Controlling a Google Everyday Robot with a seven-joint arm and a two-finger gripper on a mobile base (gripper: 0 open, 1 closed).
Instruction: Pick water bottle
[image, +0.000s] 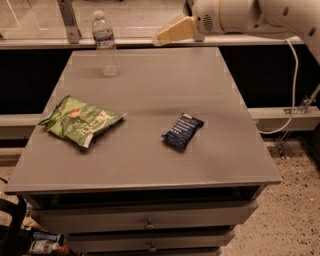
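The tool (172, 33), empty though its opening cannot be told, is held well right of the upright water bottle (106, 45), seemingly for a sideways approach.

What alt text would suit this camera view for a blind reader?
A clear water bottle stands upright at the far left of a grey table; the robot's gripper hangs to its right above the far edge, not touching it. A green chip bag and a dark blue packet lie nearer.
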